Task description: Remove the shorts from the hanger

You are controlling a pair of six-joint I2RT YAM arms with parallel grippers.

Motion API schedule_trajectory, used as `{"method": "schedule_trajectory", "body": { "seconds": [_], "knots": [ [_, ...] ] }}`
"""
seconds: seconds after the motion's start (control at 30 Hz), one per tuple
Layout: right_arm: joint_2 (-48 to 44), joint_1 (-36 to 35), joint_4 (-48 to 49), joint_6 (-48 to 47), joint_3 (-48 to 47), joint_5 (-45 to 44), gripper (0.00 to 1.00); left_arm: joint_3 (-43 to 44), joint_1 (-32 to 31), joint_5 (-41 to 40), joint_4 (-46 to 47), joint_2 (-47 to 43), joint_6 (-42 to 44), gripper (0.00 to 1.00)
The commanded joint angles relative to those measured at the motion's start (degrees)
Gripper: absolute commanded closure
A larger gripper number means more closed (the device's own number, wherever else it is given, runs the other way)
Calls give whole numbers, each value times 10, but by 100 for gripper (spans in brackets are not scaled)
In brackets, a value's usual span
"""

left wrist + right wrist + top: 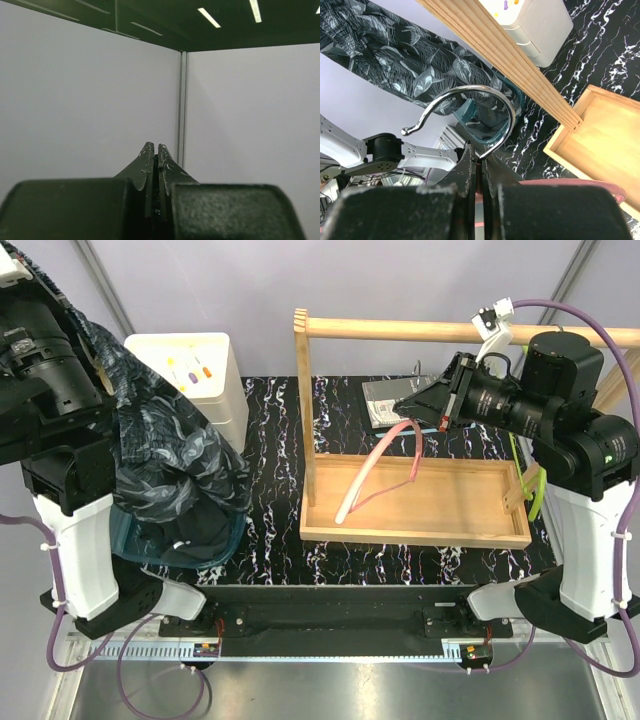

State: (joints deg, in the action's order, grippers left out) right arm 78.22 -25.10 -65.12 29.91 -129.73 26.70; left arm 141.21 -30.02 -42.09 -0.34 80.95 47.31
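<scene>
Marbled table [270, 530]: shorts [170, 470] partly hide white box [215, 390], perhaps touching it.

A black marbled table [270, 440] holds a wooden tray [450, 505] centre-right, a white box [200, 370] upper left. Patterned shorts [180, 490] hang at the left.

Wooden tray [415, 536] with upright post and top rail [400, 330], sits on black marbled tabletop [270, 440]. White plastic drawer box [190, 370] back left. Grey flat item [380, 400] behind tray, possibly a pouch. Green strip [537, 490] at tray's right end.
</scene>
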Motion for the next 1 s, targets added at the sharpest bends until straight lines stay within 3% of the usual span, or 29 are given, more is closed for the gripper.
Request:
{"method": "schedule_trajectory", "body": {
  "seconds": [0.0,0.17,0.3,0.5,0.67,0.8,0.9,0.97],
  "knots": [
    [3,1,-2,-23,-26,18,100,-24,43,33,-17,-28,-36,100],
    [6,1,10,-22,-16,27,100,-85,60,17,-55,-65,-101,100],
    [4,1,18,-21,-6,30,100,-218,67,-2,-97,-122,-199,100],
    [-9,1,26,-17,19,35,100,-378,80,-41,-231,-190,-410,100],
    [-17,1,29,-15,33,42,100,-501,134,-52,-343,-228,-593,100],
    [-25,1,32,-6,46,48,100,-595,238,61,-401,-233,-682,100],
    [-29,1,33,-1,54,50,100,-660,359,202,-414,-236,-793,100],
    [-32,1,32,-1,55,49,100,-709,389,235,-426,-250,-850,100]
  ]
}}
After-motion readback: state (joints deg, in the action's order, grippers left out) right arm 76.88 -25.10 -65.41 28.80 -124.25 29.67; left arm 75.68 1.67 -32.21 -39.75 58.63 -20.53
